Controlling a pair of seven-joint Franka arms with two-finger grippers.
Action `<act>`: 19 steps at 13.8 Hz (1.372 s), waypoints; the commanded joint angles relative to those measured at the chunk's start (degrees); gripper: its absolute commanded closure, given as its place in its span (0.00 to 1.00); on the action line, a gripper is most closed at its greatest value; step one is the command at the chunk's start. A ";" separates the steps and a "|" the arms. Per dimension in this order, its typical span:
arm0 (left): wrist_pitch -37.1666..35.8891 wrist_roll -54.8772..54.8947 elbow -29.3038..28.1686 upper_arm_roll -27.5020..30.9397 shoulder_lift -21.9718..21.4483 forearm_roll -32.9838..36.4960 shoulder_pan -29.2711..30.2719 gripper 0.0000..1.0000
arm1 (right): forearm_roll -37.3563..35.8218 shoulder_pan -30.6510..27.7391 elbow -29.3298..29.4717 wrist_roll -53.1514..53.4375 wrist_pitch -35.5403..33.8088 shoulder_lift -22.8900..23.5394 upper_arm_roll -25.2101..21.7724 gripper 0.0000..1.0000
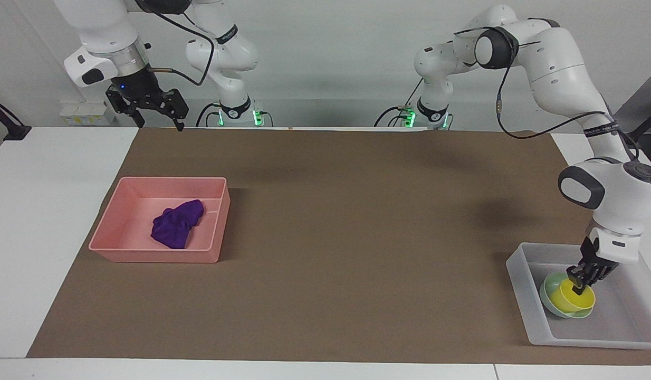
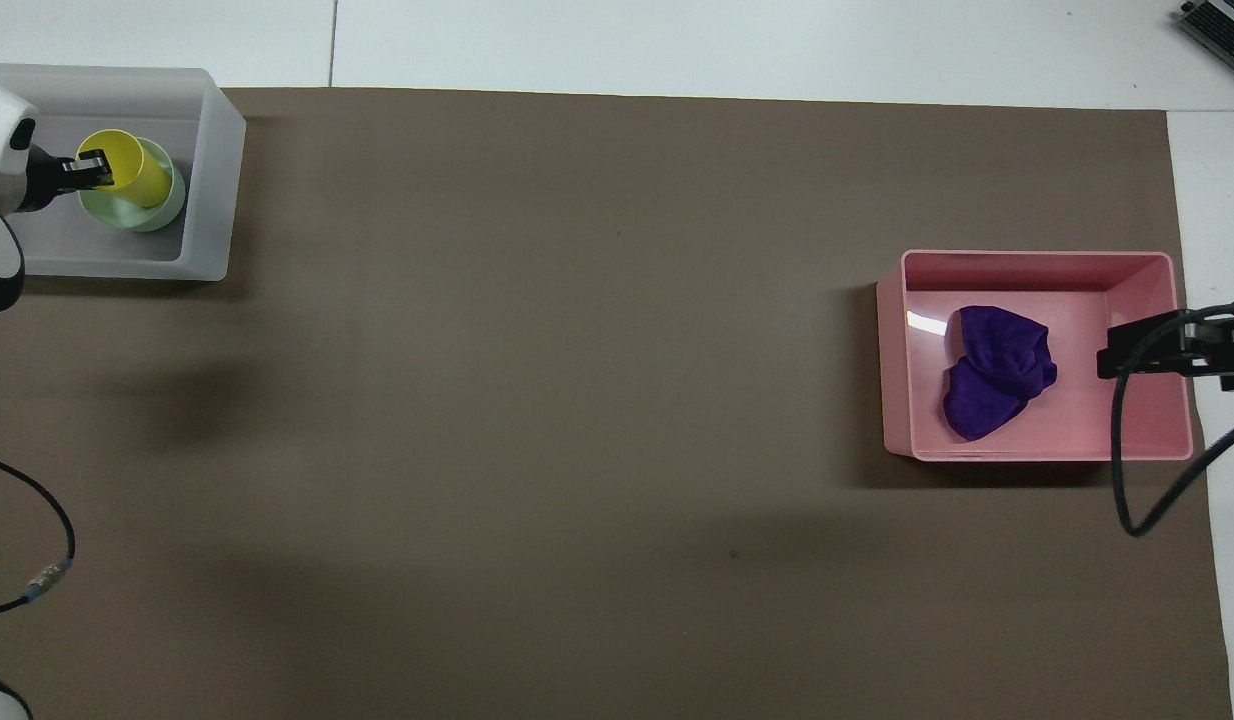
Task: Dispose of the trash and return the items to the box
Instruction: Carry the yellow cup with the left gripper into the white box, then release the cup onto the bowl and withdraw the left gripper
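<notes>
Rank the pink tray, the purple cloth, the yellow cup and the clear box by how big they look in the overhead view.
1. Pink tray
2. Clear box, though its edge runs out of view, so the gap to the tray is unsure
3. Purple cloth
4. Yellow cup
</notes>
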 commanded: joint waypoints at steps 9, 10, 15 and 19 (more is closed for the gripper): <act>-14.53 20.54 -19.75 0.36 -26.52 -0.95 -6.51 0.00 | 0.80 -1.17 -1.97 -1.99 -0.66 -1.52 0.16 0.00; -17.69 20.45 -20.90 0.36 -28.98 -0.95 -7.40 0.00 | 0.80 -1.17 -1.98 -1.99 -0.66 -1.52 0.07 0.00; -33.96 15.37 -21.62 0.36 -38.66 1.24 -12.85 0.00 | 0.89 -1.26 -3.21 -1.99 -0.66 -2.22 -0.01 0.00; -43.09 10.70 -15.06 -0.34 -39.56 5.47 -15.23 0.00 | 0.89 -1.26 -3.21 -1.99 -0.66 -2.22 -0.01 0.00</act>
